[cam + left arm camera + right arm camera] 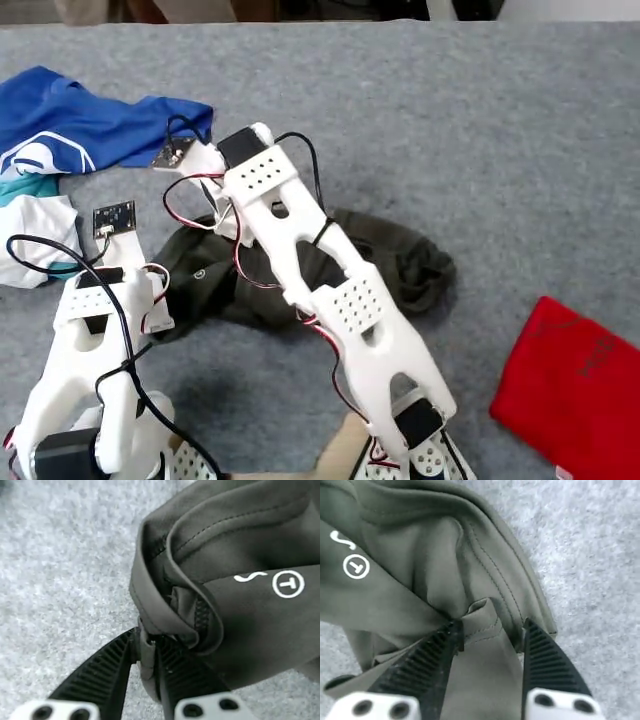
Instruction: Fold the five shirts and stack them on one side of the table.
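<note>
A dark olive shirt (400,260) lies crumpled in the middle of the grey table (480,120). My left gripper (160,305) is at the shirt's left edge. In the left wrist view the gripper (146,640) is shut on a thin fold of the olive shirt (250,540), near its white printed logo (288,583). My right gripper (218,222) is at the shirt's far left corner. Seen from the right wrist, it (492,627) stands open, its black fingers (430,660) straddling a flap of the olive shirt (395,530).
A blue shirt (80,125) lies bunched at the far left, with a white and teal shirt (35,225) just in front of it. A folded red shirt (570,385) sits at the near right. The far right of the table is bare.
</note>
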`<action>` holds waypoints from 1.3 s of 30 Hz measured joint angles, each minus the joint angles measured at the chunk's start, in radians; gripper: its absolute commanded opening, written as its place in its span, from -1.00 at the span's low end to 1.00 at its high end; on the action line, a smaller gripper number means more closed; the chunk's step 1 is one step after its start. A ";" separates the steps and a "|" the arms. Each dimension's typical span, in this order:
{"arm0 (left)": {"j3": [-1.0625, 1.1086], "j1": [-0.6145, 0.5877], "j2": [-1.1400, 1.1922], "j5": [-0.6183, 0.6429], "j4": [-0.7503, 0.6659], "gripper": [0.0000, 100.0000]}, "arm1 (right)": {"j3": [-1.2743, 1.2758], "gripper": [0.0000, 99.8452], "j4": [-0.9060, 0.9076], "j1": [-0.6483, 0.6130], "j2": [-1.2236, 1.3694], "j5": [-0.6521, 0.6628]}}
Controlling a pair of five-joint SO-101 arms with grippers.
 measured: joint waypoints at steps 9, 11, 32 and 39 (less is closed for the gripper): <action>0.000 0.000 0.000 0.000 0.000 -0.96 | 0.072 -0.60 0.000 0.000 -0.005 -0.003; 0.000 0.000 0.000 0.000 0.000 -0.96 | 0.129 -0.60 0.000 0.000 -0.029 -0.003; 0.000 0.000 0.000 0.000 0.000 -0.96 | 0.187 -0.99 0.000 -0.006 -0.135 -0.003; 0.000 0.000 0.000 0.000 0.000 -0.96 | 0.184 -0.99 0.002 0.029 -0.307 -0.003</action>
